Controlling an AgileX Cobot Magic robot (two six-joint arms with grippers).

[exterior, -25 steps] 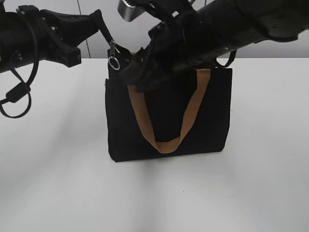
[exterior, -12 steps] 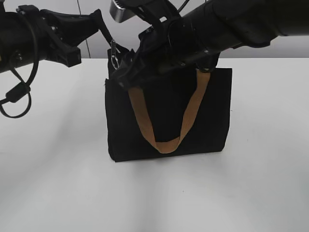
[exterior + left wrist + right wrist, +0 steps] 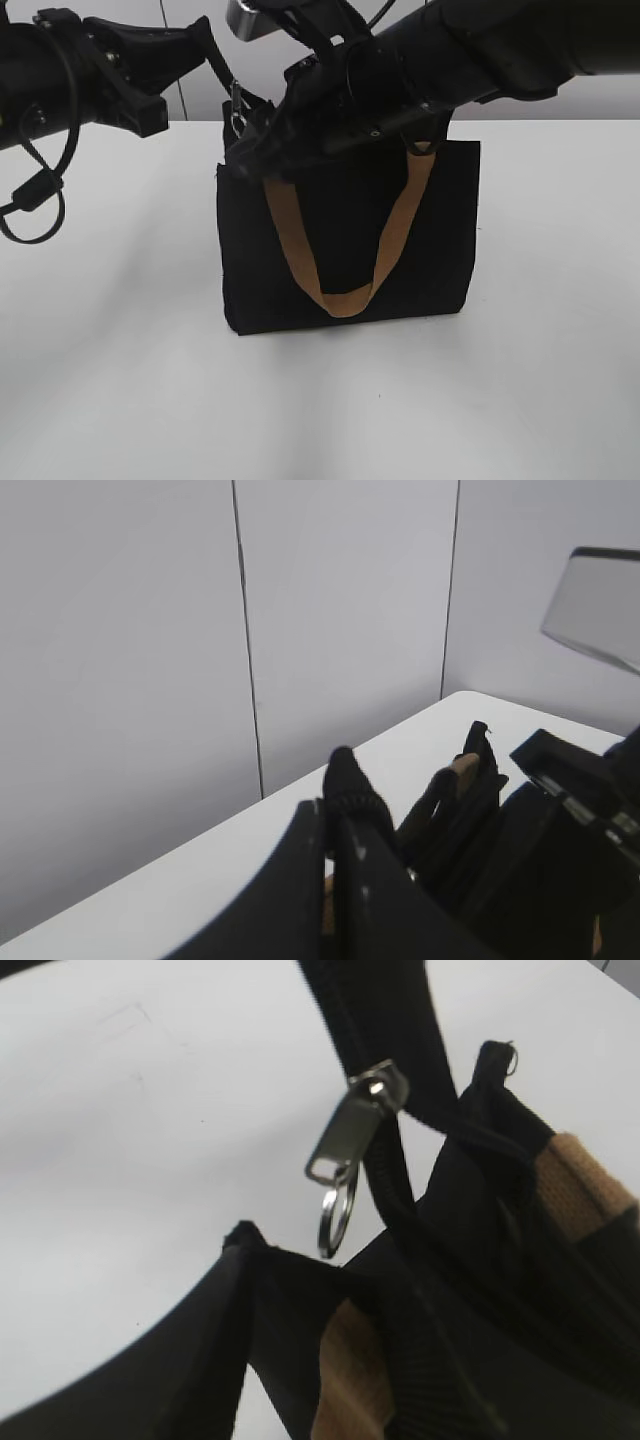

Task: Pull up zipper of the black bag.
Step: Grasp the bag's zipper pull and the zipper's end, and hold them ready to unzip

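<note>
The black bag (image 3: 440,230) stands upright on the white table, its tan strap handle (image 3: 345,298) hanging down the front. The silver zipper pull (image 3: 235,113) with its ring hangs at the bag's top left corner; it also shows in the right wrist view (image 3: 355,1130) on the black zip line. My left gripper (image 3: 208,45) is shut on the black end tab of the zip line (image 3: 345,775) and holds it up and to the left. My right gripper (image 3: 255,155) is over the bag's top left edge, just right of the pull. Its jaws are hidden among black fabric.
The white table (image 3: 110,350) spreads around the bag. A grey panelled wall (image 3: 130,660) stands behind it. My right arm (image 3: 480,50) crosses over the bag's top from the upper right. A loose black cable (image 3: 35,200) hangs below my left arm.
My right arm has moved left along the bag's top, toward the zipper pull. My left arm has stayed put, still holding the zip end tab.
</note>
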